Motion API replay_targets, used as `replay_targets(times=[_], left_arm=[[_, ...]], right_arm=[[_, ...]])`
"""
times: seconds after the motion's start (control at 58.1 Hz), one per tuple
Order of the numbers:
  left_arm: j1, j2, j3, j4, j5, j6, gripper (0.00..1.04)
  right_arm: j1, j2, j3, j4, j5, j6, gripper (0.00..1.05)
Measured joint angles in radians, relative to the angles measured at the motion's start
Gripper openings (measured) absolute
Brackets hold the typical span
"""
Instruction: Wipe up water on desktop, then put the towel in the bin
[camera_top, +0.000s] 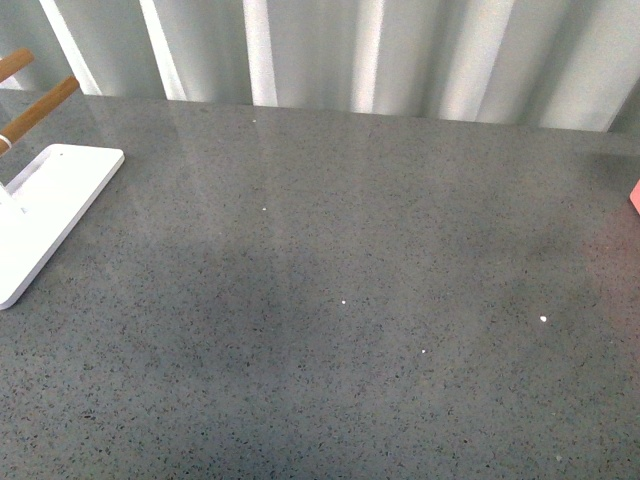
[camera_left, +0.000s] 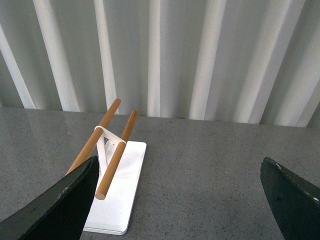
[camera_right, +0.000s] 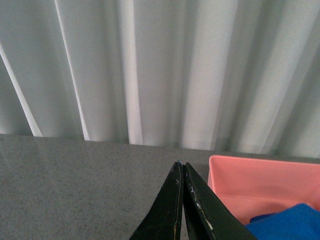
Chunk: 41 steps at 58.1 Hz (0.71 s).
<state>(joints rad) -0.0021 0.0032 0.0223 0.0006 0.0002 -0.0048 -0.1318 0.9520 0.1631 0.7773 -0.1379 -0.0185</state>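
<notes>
**Towel lies in the pink bin, bench bare between the arms**

From the front, the grey speckled bench (camera_top: 330, 300) fills almost everything, glossy, with a few tiny white flecks scattered over its middle. No arm shows here. At the far left stands a white board (camera_top: 45, 215) with wooden rods (camera_top: 35, 110) rising from it, and at the right edge only a sliver of pink (camera_top: 635, 197) peeks in. Pale curtain folds (camera_top: 400, 50) hang behind the far edge.

The right wrist view supplies what the front view lacks: that pink is a bin (camera_right: 260, 182) standing on the bench at the right, and inside it sits the towel (camera_right: 287, 222), bright blue and fluffy, bunched in the bin's near corner, only partly in frame. The right pincer (camera_right: 181, 200) is pressed together, its two dark fingers meeting with nothing between them, just beside the bin's left wall.

The left wrist view gives the rack in full: two wooden rods (camera_left: 107, 150) slanting on a white frame over the board (camera_left: 120, 200). The left pincer (camera_left: 180, 200) is spread wide, one dark finger (camera_left: 60, 205) at each side, gripping nothing.
</notes>
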Motion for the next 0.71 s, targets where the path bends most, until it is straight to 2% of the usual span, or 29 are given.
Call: replay_targets(times=[0.206,0.258,0.344,0.516,0.705], left_arm=[[0.0,0.0,0.0,0.0,0.0,0.0,0.98],[0.0,0.0,0.0,0.0,0.0,0.0,0.98],[0.0,0.0,0.0,0.0,0.0,0.0,0.98],[0.0,0.0,0.0,0.0,0.0,0.0,0.98],[0.0,0.0,0.0,0.0,0.0,0.0,0.98]], right_arm=[[0.04,-0.127,-0.063,-0.064,0.034,-0.001,0.03],[0.09,-0.178,-0.082,-0.098,0.103,-0.004,0.03],[0.125,-0.234,-0.098,-0.135,0.111,-0.005,0.03],[0.128,-0.29,-0.142,-0.133,0.117,-0.005,0.03],[0.129,-0.419,-0.143,-0.25,0.12,-0.005,0.03]])
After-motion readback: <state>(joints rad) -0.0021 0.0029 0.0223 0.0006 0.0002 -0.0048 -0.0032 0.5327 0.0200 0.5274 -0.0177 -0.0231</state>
